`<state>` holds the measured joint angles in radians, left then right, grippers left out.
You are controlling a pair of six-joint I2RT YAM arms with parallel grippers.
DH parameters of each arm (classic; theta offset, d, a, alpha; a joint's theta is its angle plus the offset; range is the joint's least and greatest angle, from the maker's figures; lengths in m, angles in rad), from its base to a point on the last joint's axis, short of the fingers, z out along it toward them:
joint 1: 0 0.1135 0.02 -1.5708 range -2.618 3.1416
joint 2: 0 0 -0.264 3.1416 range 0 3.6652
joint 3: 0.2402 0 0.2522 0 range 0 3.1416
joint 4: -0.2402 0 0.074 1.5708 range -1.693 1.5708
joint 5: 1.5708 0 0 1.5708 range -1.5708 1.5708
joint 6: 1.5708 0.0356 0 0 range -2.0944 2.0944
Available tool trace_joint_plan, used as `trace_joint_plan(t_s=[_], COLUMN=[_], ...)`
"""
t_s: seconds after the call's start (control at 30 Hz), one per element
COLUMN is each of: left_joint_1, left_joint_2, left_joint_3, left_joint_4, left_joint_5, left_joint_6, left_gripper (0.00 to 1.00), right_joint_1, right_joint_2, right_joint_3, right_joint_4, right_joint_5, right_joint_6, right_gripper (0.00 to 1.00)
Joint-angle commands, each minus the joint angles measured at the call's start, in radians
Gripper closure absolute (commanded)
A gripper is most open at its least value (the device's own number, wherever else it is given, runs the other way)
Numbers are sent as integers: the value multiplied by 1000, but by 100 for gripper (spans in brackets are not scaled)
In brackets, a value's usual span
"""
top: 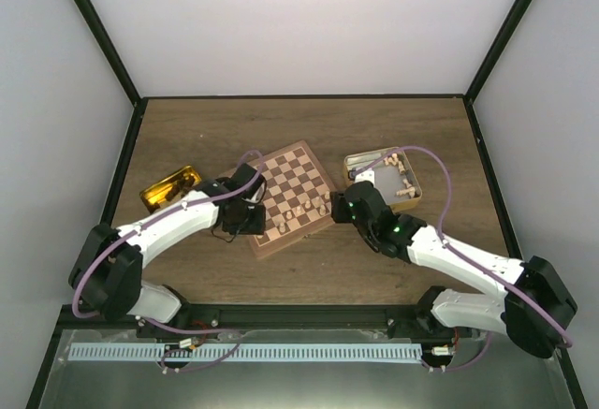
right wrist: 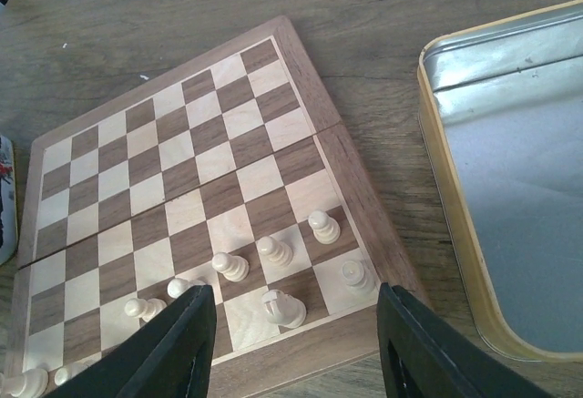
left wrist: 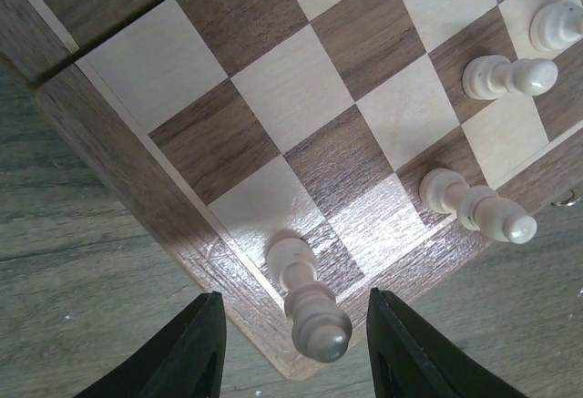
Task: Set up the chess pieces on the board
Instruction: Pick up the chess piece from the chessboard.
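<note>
Left tool (left wrist: 294, 296), jaws parted, flanks one chess piece (left wrist: 314, 325).

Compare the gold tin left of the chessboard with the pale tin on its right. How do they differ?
Colour: the gold tin is shiny yellow-gold, the pale tin silvery inside with a cream rim. Contents: the pale tin holds pale chess pieces; dark ones show in the gold tin. Place: the gold tin lies left of the board, the pale tin right of it. Both are rectangular metal tins on the table.
</note>
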<state>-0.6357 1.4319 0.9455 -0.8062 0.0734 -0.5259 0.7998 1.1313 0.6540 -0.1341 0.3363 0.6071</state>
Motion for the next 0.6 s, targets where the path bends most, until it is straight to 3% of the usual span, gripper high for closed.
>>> trace_joint_plan(t_s=[0.0,0.27,0.57], left_joint_1=[-6,-5,-5], left_joint_2=[3,58,35], left_joint_3=[-23,8,52], left_joint_4=[90,78,41], left_joint_5=[17,32,-1], left_joint_6=[-6,31,55], left_gripper=[57,83,91], right_joint_1=[-10,-10,-10], right_joint_2=[5,-9,-23], right_joint_3=[43,64,62], right_joint_4=[-14,-29,-32], right_joint_5=[10,11,29], right_joint_6=[14,16,16], right_gripper=[50,50,51])
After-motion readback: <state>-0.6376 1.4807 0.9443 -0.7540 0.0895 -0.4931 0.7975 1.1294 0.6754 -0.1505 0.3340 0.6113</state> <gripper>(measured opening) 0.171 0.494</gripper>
